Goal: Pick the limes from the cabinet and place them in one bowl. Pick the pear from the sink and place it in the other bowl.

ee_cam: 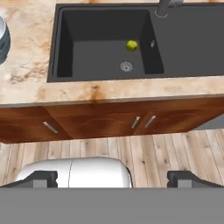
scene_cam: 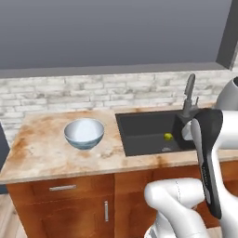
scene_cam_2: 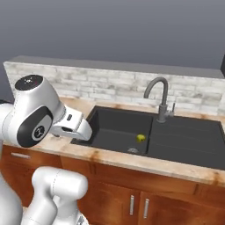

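The pale blue bowl (scene_cam: 84, 133) stands upright on the marbled counter (scene_cam: 42, 148), at about nine o'clock from the sink (scene_cam: 148, 132) and clear of its rim. In the hand view its edge (ee_cam: 2, 39) shows at ten o'clock. The sink's dark basin holds the pear (scene_cam: 168, 136), which lies on the floor near the right wall, at about one o'clock from the round drain (ee_cam: 126, 66). The tap (scene_cam_2: 161, 99) rises behind the basin's back right corner. The gripper (ee_cam: 113, 178) hangs well back over the wooden floor, jaws spread wide, grasping nothing, its fingertips (ee_cam: 41, 178) far apart.
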Tool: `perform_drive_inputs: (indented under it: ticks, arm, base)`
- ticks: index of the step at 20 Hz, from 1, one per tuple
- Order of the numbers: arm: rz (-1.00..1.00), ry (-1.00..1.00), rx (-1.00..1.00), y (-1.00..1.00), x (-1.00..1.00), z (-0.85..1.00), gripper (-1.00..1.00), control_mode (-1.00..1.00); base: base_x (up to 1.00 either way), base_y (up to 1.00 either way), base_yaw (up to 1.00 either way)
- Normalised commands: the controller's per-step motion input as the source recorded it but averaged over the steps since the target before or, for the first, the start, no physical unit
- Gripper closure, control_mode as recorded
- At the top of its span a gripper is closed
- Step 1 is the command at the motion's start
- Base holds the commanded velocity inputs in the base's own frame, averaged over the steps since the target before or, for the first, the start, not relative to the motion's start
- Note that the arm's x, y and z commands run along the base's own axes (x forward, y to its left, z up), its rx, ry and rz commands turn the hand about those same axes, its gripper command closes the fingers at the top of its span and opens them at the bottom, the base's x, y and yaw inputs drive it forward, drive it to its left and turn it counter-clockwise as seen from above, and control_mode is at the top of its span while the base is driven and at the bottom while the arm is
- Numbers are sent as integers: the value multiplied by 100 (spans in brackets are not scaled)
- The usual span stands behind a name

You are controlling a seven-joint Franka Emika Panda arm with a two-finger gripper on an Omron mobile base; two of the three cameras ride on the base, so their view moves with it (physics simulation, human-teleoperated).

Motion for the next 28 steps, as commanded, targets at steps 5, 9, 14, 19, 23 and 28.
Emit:
perform_drive_inputs:
  ticks: [5, 9, 14, 19, 23, 28]
  arm:
    - [0, 0, 0, 0, 0, 0, -100, 100]
    - [0, 0, 0, 0, 0, 0, -100, 100]
    - [0, 0, 0, 0, 0, 0, -100, 100]
    - [0, 0, 0, 0, 0, 0, -100, 100]
    - [0, 0, 0, 0, 0, 0, -100, 100]
    - [0, 0, 0, 0, 0, 0, -100, 100]
  base:
    - [70, -3, -11]
    - [81, 0, -5]
    - [82, 0, -5]
    - [13, 0, -3]
    - [0, 0, 0]
    - [0, 0, 0]
